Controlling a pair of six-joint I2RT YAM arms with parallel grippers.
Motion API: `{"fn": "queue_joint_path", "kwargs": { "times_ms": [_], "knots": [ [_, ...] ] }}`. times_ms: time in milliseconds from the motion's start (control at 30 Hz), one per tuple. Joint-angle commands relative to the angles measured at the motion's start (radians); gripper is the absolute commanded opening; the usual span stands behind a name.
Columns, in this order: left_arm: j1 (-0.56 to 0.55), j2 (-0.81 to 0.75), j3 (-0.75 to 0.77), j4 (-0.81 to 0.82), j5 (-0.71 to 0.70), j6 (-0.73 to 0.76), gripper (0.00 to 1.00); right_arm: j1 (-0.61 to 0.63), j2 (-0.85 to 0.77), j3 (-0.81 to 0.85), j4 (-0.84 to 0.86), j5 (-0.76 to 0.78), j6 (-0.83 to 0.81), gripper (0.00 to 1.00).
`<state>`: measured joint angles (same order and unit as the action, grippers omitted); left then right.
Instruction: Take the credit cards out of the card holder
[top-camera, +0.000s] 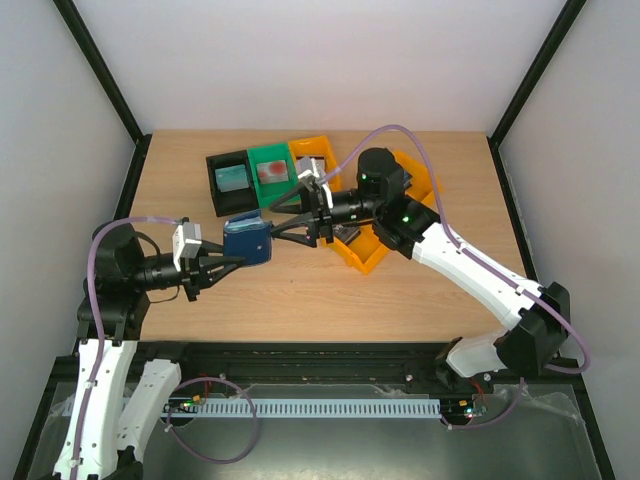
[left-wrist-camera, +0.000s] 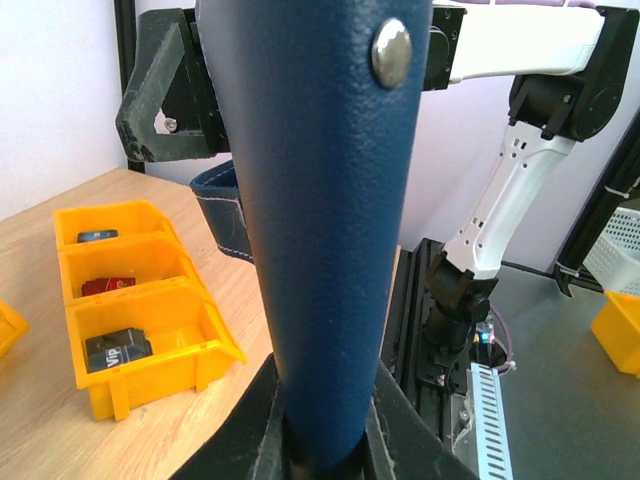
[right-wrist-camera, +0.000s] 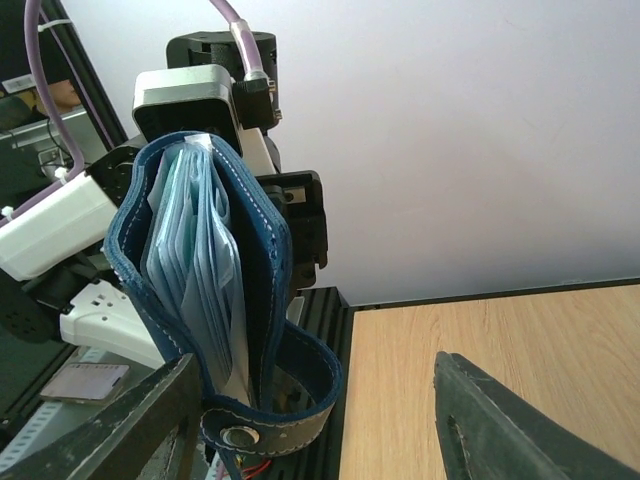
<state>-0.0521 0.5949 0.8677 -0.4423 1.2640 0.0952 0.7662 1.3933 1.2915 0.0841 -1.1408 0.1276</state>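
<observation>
The card holder (top-camera: 247, 240) is a dark navy wallet held upright above the table. My left gripper (top-camera: 230, 261) is shut on its left edge; in the left wrist view the navy outside (left-wrist-camera: 320, 200) fills the middle between my fingers (left-wrist-camera: 250, 420). My right gripper (top-camera: 268, 222) is open at the wallet's right side. In the right wrist view the wallet (right-wrist-camera: 200, 290) gapes, showing light blue slots and its snap tab (right-wrist-camera: 262, 430), beside my left finger (right-wrist-camera: 110, 430). A teal credit card (top-camera: 231, 179) lies in the black bin, a red one (top-camera: 271, 172) in the green bin.
The black bin (top-camera: 216, 190) and green bin (top-camera: 268, 155) stand at the back middle. Orange bins (top-camera: 365, 258) lie behind and under the right arm; in the left wrist view an orange three-part bin (left-wrist-camera: 140, 300) holds small items.
</observation>
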Motion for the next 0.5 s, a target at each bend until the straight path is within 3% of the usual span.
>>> {"fn": "queue_joint_path", "kwargs": {
  "times_ms": [0,167,333,467],
  "knots": [
    [-0.003,-0.005,0.007,0.002,0.031,0.018,0.02,0.024,-0.017,0.043,0.031,0.011,0.003,0.63],
    [-0.003,-0.007,0.007,-0.006,0.033,0.037,0.02,0.035,-0.017,0.056,0.012,0.049,-0.014,0.62],
    [-0.003,-0.012,0.011,-0.026,0.038,0.056,0.02,0.023,-0.014,0.096,-0.079,0.184,-0.068,0.6],
    [-0.003,-0.014,0.008,-0.031,0.037,0.063,0.02,0.022,0.004,0.115,-0.065,0.114,-0.047,0.6]
  ]
}}
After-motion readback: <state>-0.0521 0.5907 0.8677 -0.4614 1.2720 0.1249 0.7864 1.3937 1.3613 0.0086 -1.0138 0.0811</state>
